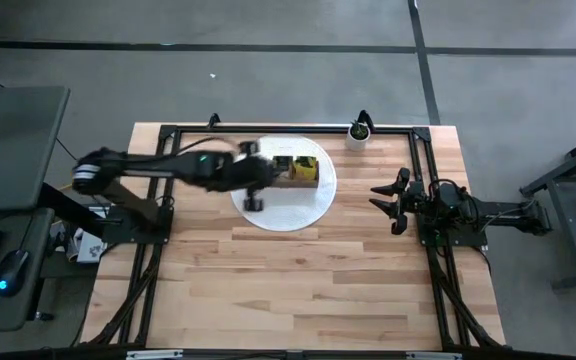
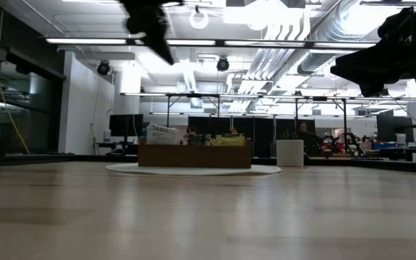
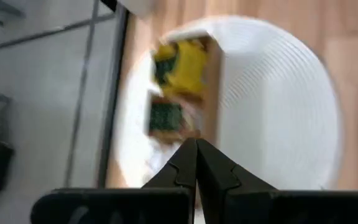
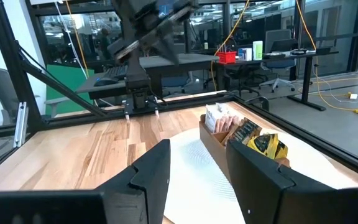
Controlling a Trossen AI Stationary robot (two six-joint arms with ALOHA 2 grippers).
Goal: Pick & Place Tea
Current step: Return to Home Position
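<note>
Left gripper (image 3: 196, 146), fingers pressed together on nothing, hangs over the white round mat (image 1: 288, 210) at the high view's centre; right gripper (image 1: 376, 197), partly open, waits centre right; tea sachets (image 4: 267, 144) stand in the wooden box (image 4: 215, 144) on the mat; only the right wrist view separates white, dark and yellow groups; their print is unreadable.

A light wooden plank table (image 1: 298, 290) is seen from above; a black metal frame (image 1: 288, 129) is laid along its 12 o'clock edge and down the sides at 9 and 3 o'clock; a round white mat (image 1: 293, 212) is set flat toward 12 o'clock from the centre; a small white plant pot (image 1: 358, 138) is stood upright at 1 o'clock, just beside the far rail, apart from the mat.
</note>
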